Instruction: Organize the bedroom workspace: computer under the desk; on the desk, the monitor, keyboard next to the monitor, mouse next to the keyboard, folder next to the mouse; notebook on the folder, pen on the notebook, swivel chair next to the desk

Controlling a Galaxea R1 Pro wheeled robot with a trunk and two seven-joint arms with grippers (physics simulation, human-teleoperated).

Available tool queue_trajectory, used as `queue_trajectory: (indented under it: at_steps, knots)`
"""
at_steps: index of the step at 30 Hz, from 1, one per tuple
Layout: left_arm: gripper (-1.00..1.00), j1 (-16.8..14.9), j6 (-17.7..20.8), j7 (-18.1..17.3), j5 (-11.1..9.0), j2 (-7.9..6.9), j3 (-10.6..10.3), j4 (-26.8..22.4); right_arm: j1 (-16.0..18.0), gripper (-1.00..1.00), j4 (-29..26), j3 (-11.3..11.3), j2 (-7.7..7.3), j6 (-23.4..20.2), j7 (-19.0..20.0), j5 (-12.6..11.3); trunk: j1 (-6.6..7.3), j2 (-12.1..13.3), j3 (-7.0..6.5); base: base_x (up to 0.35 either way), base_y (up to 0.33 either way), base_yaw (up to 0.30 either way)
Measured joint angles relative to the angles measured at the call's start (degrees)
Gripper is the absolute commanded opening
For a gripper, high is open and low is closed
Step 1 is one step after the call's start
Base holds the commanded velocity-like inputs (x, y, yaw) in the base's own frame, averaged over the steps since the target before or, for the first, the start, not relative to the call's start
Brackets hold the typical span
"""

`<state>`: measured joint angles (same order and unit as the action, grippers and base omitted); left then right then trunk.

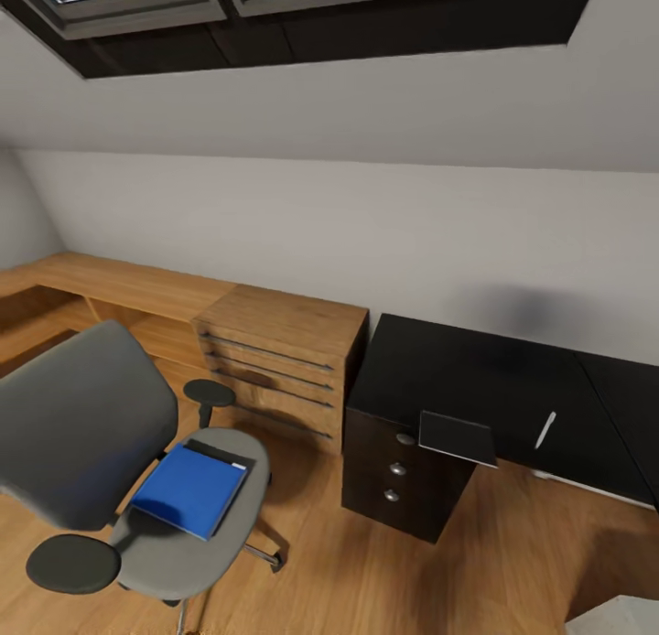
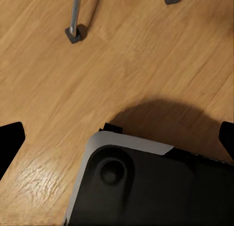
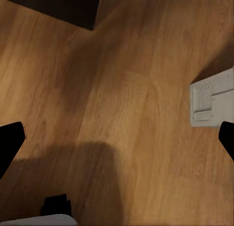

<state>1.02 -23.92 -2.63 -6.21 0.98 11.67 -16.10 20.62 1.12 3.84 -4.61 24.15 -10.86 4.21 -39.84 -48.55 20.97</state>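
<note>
The grey swivel chair [image 1: 87,434] stands at the lower left of the head view, with the blue folder [image 1: 190,489] lying flat on its seat. The black desk [image 1: 485,370] is at the right. A dark grey notebook [image 1: 458,438] overhangs the desk's front edge above the drawers. A pale pen [image 1: 545,429] lies to its right. A corner of the light grey computer [image 1: 615,617] [image 3: 212,103] stands on the floor. My left gripper [image 2: 117,140] and right gripper [image 3: 117,143] hang open over bare floor. The monitor, keyboard and mouse are out of view.
Low wooden shelving with drawers [image 1: 275,365] runs along the sloped wall, left of the desk's black drawer unit [image 1: 394,475]. A chrome chair leg with its castor [image 2: 75,33] is near my left gripper. My dark base [image 2: 151,187] sits below it.
</note>
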Motion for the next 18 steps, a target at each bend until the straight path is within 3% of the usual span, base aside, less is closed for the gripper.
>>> queue_trajectory:
  at_steps: [5,18]
  knots:
    - [1.0,0.0,-0.05,-0.01,0.0,-0.02,-0.06,0.78,-0.09,1.0,-0.01,0.12,1.31,0.04,0.01,0.0,0.0,0.0,0.35,0.0,0.0,0.206]
    - [1.0,0.0,-0.06,0.0,-0.12,-0.02,0.04,0.9,-0.12,1.0,-0.01,0.1,1.57,0.04,0.02,0.01,0.0,0.0,1.27,0.0,0.0,0.194]
